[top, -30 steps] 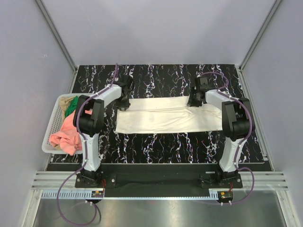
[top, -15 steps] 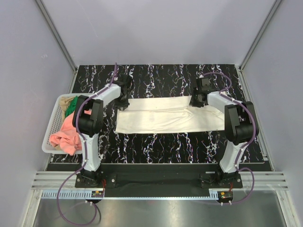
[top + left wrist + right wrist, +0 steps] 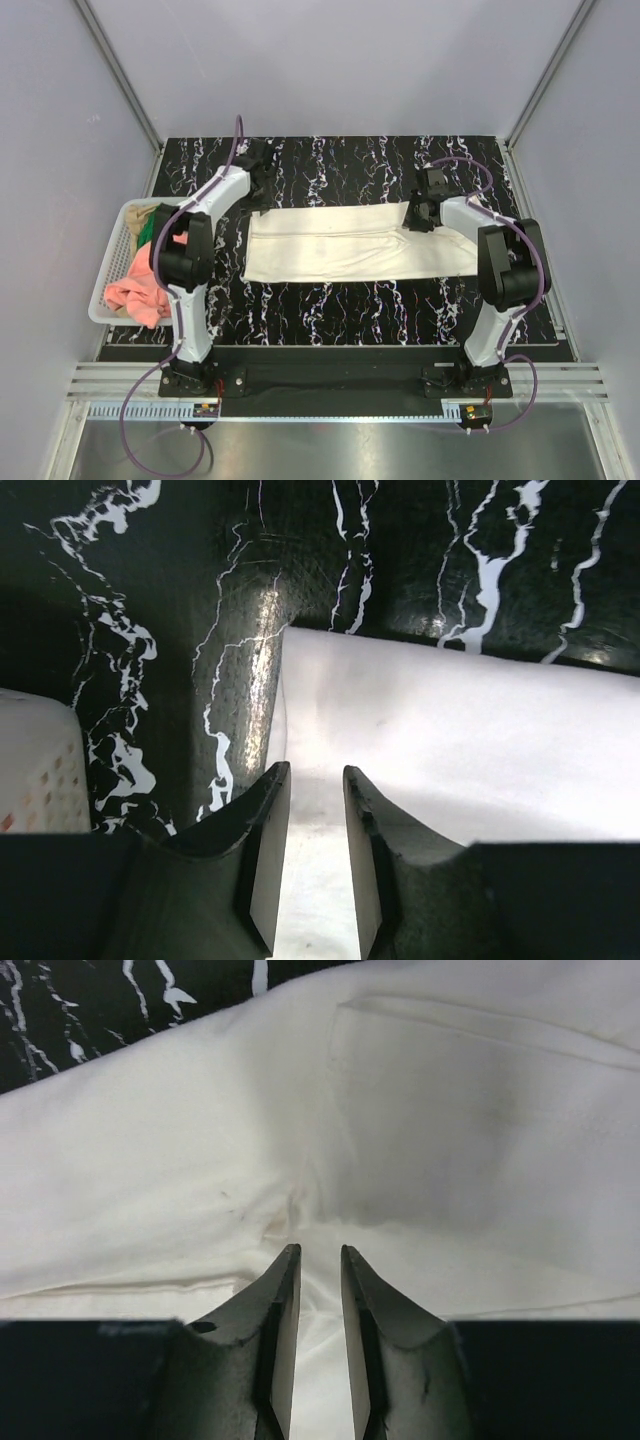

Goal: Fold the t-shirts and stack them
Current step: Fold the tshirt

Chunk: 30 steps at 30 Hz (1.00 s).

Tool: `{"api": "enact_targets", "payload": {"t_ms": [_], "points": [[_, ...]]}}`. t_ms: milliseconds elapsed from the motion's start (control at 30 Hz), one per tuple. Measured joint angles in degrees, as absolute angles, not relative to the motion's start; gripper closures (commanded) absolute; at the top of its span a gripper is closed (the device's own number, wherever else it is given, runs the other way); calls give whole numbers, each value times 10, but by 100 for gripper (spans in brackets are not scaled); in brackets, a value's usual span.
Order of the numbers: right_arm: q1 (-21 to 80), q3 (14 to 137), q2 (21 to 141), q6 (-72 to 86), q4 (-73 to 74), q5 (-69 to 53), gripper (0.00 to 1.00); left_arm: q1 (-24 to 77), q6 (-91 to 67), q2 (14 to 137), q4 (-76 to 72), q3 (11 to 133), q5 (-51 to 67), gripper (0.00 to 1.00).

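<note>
Folding step: the cream-white t-shirt (image 3: pixel 350 245) lies as a long band between the arms. We see the right gripper (image 3: pixel 318 1253) narrowly parted and empty just above it. The left gripper (image 3: pixel 315 778) hangs slightly parted, empty (above the left end). Next, we judge: grip left, fold across.

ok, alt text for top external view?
A cream-white t-shirt, folded into a long strip, lies across a black marbled table, the left tool by its far-left corner and the right tool on its far-right end. A mesh basket at left holds a salmon-pink shirt and a green shirt.
</note>
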State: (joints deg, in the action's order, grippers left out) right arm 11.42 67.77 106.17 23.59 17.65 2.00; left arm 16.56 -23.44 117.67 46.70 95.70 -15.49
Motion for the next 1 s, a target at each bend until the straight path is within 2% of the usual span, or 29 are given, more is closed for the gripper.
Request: {"api": "enact_targets", "payload": {"t_ms": [67, 233, 533, 767, 833, 1000], "points": [[114, 681, 1042, 229, 195, 19, 66, 168, -230, 1158, 471, 958, -150, 66], [95, 740, 1017, 201, 234, -11, 65, 188, -218, 1070, 466, 940, -86, 65], [-83, 806, 1040, 168, 303, -78, 59, 250, -203, 885, 402, 784, 47, 64], [-76, 846, 1095, 123, 329, -112, 50, 255, -199, 871, 387, 736, 88, 64], [-73, 843, 1101, 109, 329, -110, 45, 258, -199, 871, 382, 736, 92, 63], [-77, 842, 1103, 77, 328, -90, 41, 268, -195, 866, 375, 735, 92, 63]]}}
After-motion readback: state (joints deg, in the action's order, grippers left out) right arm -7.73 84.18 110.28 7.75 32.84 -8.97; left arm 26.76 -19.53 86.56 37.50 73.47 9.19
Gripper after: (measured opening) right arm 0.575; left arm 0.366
